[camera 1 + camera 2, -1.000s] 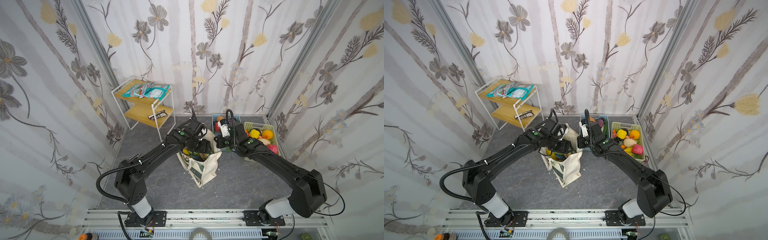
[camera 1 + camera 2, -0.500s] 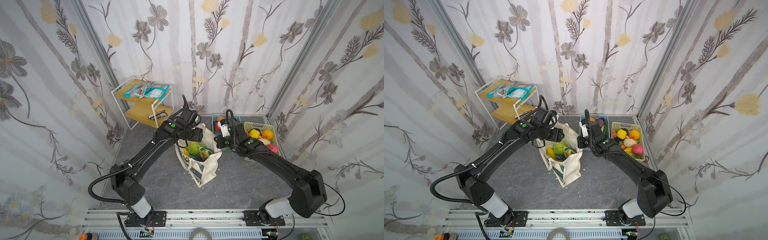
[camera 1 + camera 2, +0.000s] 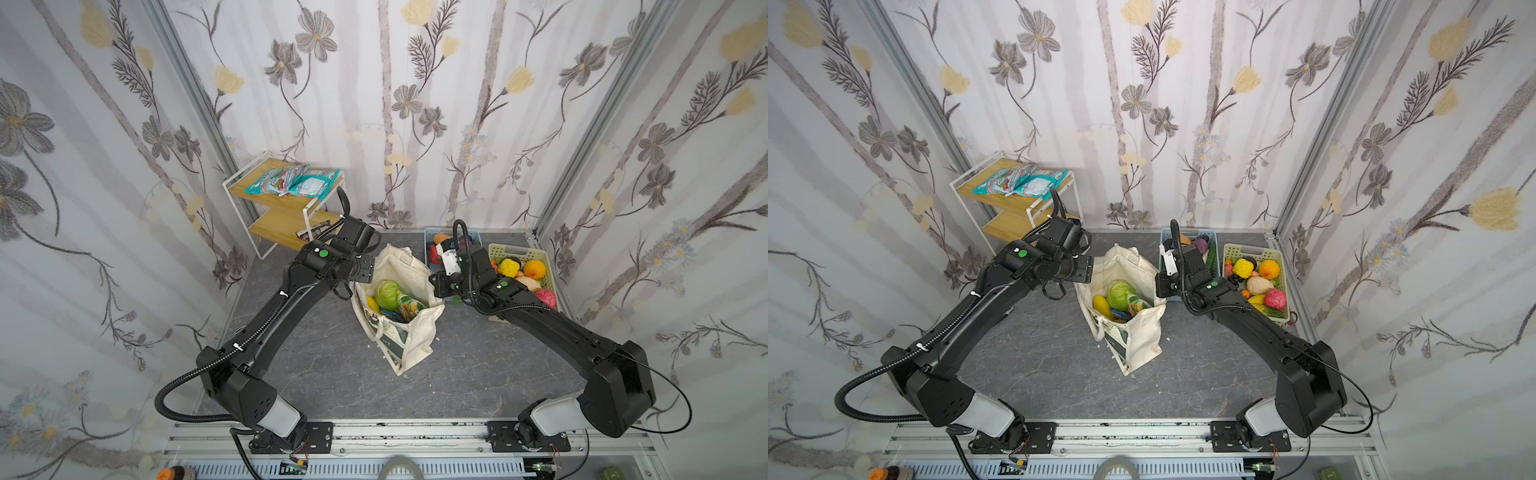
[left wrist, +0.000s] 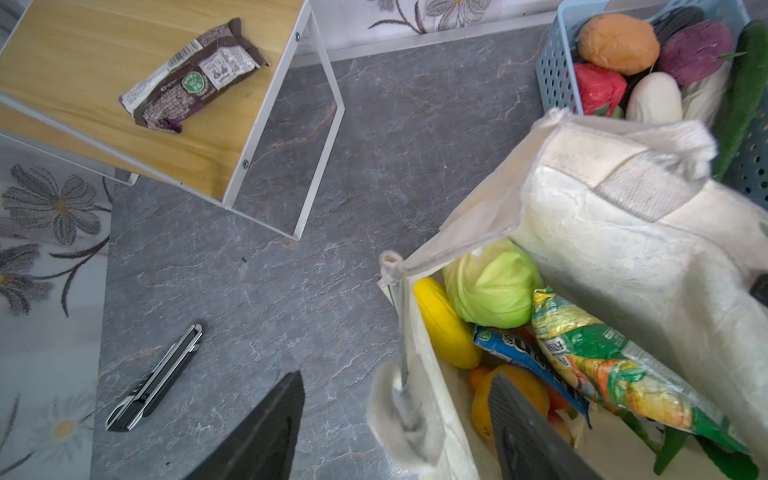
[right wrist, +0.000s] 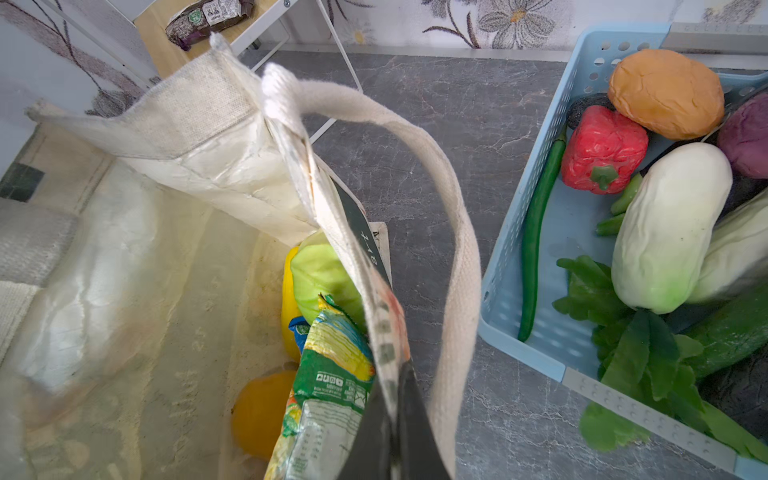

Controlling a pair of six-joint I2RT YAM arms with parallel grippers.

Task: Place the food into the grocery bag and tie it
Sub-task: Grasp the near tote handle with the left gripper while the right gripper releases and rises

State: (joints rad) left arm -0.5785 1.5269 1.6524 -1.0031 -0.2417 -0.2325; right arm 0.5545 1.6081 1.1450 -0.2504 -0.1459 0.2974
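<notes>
- Two hands work at the grocery bag (image 3: pixel 409 340): the right hand (image 5: pixel 395 419) is closed, pinching the bag's rim beside a strap handle (image 5: pixel 457 249).
- The left hand (image 4: pixel 397 376) is open and empty, with one finger over the bench (image 3: pixel 324 374) and one over the bag's mouth.
- The bag stands open-mouthed on the bench, between both arms.
- Inside lie a green cabbage (image 4: pixel 494 286), a yellow fruit (image 4: pixel 444 328), an orange fruit (image 5: pixel 259 411), a green snack packet (image 4: pixel 602 365) and a blue snack packet (image 4: pixel 519 353).
- A blue basket (image 5: pixel 582 75) of produce sits just beside the bag.
</notes>
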